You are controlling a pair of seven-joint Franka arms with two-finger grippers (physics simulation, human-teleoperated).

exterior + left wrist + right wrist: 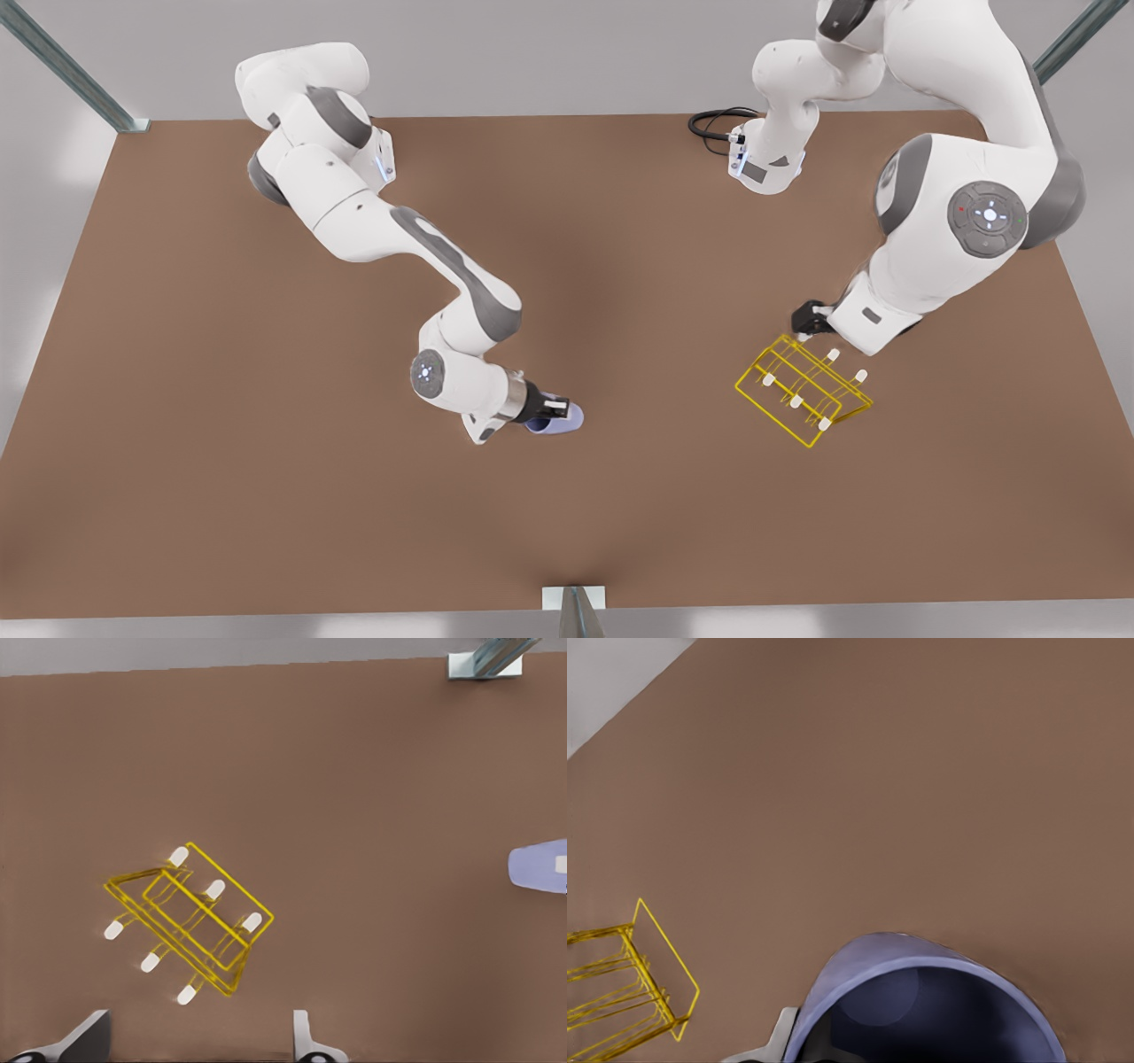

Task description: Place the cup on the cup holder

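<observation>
One cup (556, 418) sideways (mouth toward right gripper (551, 407)).

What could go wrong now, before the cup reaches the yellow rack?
1. The right tool grips the small lavender-blue tapered cup near its rim; the smooth cup may slip or tilt while carried.
2. The yellow wire cup holder with white-capped pegs looks light; a misaligned cup could push it across the brown table.
3. The left tool, open, sits at the holder's edge and may obstruct the approach.
</observation>
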